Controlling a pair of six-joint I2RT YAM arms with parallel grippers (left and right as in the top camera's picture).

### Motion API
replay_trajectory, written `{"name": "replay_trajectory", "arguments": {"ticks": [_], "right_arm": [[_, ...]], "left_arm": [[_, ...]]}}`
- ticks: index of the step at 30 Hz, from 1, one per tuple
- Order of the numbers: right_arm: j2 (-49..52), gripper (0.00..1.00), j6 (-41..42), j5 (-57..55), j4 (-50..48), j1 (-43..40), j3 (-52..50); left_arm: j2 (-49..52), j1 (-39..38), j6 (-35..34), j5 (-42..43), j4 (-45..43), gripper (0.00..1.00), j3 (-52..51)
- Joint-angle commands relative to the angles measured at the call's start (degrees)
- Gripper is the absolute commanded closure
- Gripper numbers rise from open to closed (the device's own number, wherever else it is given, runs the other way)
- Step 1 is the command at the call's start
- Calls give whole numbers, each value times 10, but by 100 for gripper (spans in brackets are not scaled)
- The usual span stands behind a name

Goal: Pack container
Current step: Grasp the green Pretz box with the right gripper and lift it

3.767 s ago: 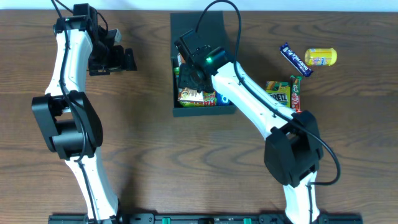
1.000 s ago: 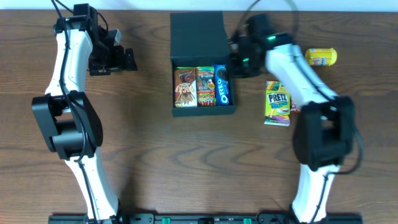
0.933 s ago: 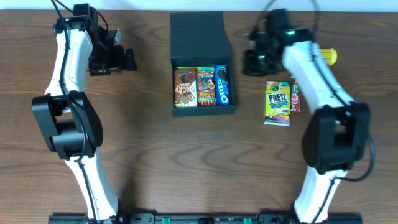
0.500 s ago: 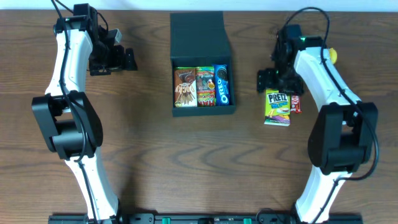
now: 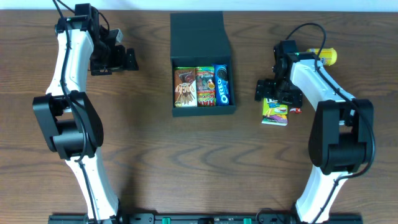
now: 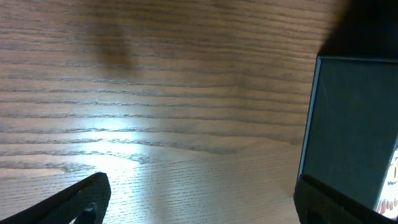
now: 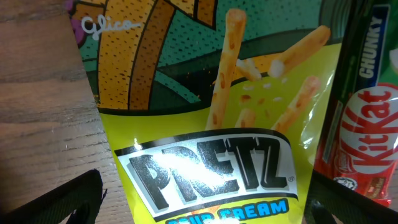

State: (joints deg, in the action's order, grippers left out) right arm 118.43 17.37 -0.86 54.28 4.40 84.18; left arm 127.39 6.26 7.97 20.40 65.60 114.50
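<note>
The container (image 5: 204, 111) is a dark square box at the top middle, and its lid (image 5: 196, 34) lies open flat behind it. Three snack packets stand side by side inside, among them a blue Oreo pack (image 5: 222, 84). My right gripper (image 5: 277, 93) is open, low over a yellow Pretz packet (image 5: 274, 112). In the right wrist view its fingers (image 7: 205, 211) straddle the packet (image 7: 211, 155). My left gripper (image 5: 115, 59) is open and empty over bare table, left of the box. The left wrist view shows its fingers (image 6: 199, 208) and the lid (image 6: 354, 124).
A red KitKat bar (image 7: 367, 143) lies against the Pretz packet's right side. A yellow candy tub (image 5: 328, 56) lies at the far right, behind my right arm.
My right gripper left the container, swung right across the table and came down over the Pretz packet. The three packets stand neatly in the box. The left arm has not moved.
</note>
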Motion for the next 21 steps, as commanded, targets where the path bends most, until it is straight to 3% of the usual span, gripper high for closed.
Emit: {"name": "replay_trajectory", "arguments": {"ticks": [1,11,21], "right_arm": [[-2,1,8,9,-6,-5,-4],[0,5,3,11,-35,-5,-30],[0,25,-18,11,-42,-5,-37]], "left_arm": [[-16,-1,8,2,2,5,13],[-16,-1,8,2,1,5,13],[-16,-1,8,2,2,5,13]]}}
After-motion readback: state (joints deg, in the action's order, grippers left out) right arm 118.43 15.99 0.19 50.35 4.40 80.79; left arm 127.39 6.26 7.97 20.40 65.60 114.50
